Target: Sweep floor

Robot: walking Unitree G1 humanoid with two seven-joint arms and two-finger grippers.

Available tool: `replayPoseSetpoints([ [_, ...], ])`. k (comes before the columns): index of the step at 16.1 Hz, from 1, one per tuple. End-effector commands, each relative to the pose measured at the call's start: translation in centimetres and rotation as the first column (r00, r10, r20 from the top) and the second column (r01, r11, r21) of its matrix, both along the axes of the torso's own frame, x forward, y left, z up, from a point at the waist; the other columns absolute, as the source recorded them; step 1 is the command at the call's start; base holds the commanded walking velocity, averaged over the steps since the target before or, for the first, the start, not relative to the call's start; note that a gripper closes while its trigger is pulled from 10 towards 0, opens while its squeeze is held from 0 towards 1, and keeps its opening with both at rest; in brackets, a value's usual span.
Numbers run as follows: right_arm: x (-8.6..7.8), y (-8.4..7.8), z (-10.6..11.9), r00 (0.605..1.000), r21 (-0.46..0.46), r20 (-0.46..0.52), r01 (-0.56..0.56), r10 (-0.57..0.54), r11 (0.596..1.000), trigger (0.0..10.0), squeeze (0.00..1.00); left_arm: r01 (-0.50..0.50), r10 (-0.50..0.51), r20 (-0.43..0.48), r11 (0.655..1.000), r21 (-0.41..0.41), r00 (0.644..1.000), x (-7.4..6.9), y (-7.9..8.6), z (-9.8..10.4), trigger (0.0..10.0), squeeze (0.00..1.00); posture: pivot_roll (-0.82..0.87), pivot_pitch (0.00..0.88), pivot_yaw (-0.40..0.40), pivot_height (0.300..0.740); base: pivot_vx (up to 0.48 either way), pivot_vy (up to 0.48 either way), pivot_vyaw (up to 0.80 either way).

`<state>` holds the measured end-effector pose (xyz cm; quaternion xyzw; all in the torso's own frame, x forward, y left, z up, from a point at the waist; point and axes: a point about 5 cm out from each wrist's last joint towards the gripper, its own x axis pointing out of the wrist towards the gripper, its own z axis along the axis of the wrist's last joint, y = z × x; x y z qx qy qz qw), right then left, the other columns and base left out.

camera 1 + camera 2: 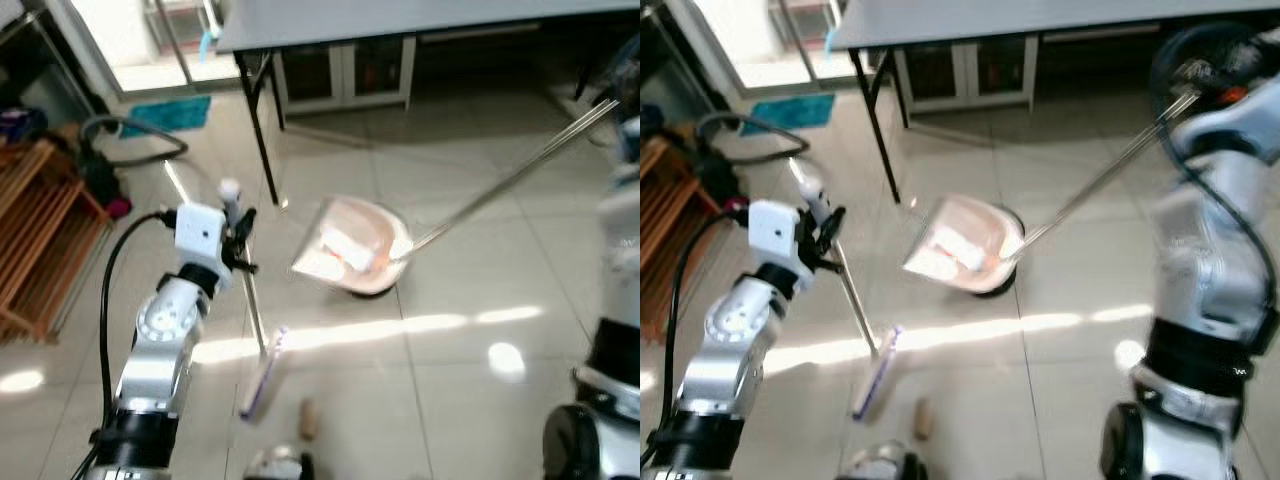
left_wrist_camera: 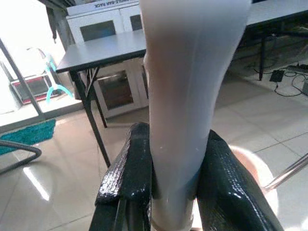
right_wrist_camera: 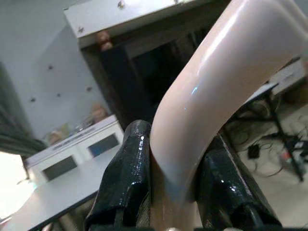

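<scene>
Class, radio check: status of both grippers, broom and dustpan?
Left gripper shut on broom handle. Right gripper shut on dustpan handle. Dustpan near table leg.

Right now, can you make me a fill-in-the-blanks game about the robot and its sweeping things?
1. The left gripper is shut on the handle of the ____.
2. The right gripper holds the long handle of the pink ____.
3. The broom head rests on the tiled ____.
4. On the floor near the broom head lies a small brown ____.

Missing words: broom; dustpan; floor; cork-like piece.
</scene>
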<state>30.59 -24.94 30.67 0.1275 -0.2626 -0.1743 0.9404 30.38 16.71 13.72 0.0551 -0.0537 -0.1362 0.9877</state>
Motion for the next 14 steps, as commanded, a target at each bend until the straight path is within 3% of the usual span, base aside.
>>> replayPoseSetpoints([
  [1,0.1,1.2,1.1,0.998,-0.003,0.056,-0.039,0.039,0.999,10.0,0.0,-0.05,0.049,0.019,0.998,0.024,0.999,0.0,1.3,0.6,10.0,0.0,-0.01,0.074,0.108,0.74,0.394,0.0,0.0],
  [11,0.7,1.9,0.9,0.998,-0.095,0.024,-0.055,0.058,0.994,10.0,0.0,-0.113,0.113,0.006,0.993,0.038,0.994,-0.7,2.7,-0.1,10.0,0.0,0.0,0.047,0.076,0.74,0.399,0.0,0.0],
  [14,1.3,2.0,0.6,0.998,-0.052,0.024,-0.059,0.06,0.997,10.0,0.0,-0.133,0.133,0.008,0.991,0.035,0.991,-0.9,3.0,-0.1,10.0,0.0,0.01,0.051,0.065,0.74,0.401,0.0,0.0],
])
